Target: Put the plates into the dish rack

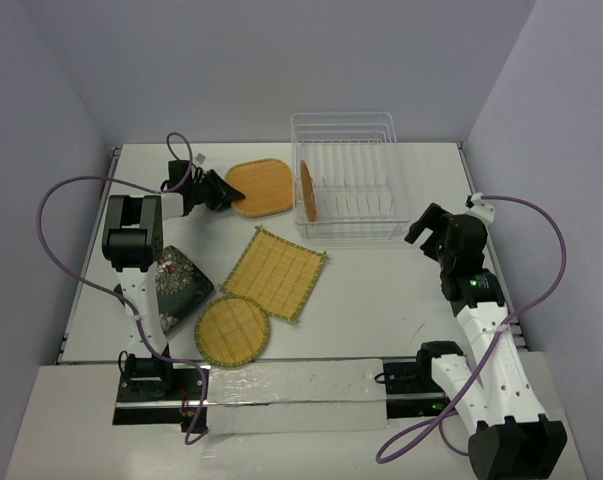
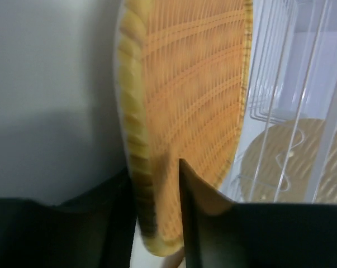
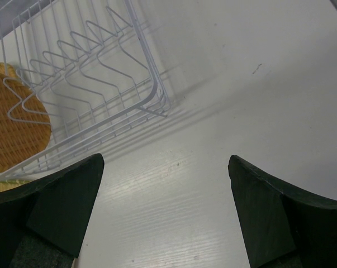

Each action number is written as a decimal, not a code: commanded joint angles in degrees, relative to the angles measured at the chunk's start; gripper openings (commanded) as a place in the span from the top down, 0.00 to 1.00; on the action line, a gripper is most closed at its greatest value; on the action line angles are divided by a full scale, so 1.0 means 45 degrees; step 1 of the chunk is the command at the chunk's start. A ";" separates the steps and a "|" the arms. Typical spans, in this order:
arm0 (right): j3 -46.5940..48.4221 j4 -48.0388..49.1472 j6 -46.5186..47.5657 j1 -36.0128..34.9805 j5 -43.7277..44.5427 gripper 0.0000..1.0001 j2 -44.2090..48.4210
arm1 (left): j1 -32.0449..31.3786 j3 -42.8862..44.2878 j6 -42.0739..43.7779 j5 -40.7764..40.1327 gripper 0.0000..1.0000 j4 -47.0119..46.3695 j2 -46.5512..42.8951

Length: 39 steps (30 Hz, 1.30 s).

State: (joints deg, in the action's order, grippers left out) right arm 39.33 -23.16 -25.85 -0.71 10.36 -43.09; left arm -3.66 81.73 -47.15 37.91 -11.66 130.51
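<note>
My left gripper (image 1: 221, 192) grips the near-left edge of the orange rounded-square plate (image 1: 263, 186), which lies left of the dish rack (image 1: 346, 175). In the left wrist view the woven plate (image 2: 190, 84) sits between both fingers of the gripper (image 2: 157, 223). An orange round plate (image 1: 306, 188) stands upright in the rack's left end. A yellow square plate (image 1: 274, 272), a yellow round plate (image 1: 232, 330) and a black floral plate (image 1: 179, 285) lie flat on the table. My right gripper (image 1: 426, 222) hovers open right of the rack, nothing between its fingers (image 3: 166, 162).
The white table (image 1: 381, 300) is enclosed by grey walls. A purple cable loops from each arm. The rack's wire dividers (image 3: 90, 67) fill the upper left of the right wrist view, with the orange round plate (image 3: 12, 123) behind them.
</note>
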 commanded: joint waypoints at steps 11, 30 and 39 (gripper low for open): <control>0.0361 0.0464 0.0354 0.0060 0.0340 0.00 0.1089 | -0.0086 0.0431 0.1571 -0.2451 1.00 0.2472 -0.3898; 0.0036 0.0478 0.0434 0.0060 -0.0284 0.00 0.2369 | -0.9174 0.8721 0.7373 -1.7728 1.00 0.9403 -0.6671; -0.0051 0.0461 0.0413 0.0060 -0.0390 0.00 0.2468 | -1.1432 1.0565 0.8114 -1.9333 1.00 1.0418 -0.4742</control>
State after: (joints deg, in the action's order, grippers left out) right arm 39.31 -23.18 -24.53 -0.71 8.96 -32.67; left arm -53.12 124.44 -12.55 -45.01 33.00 106.44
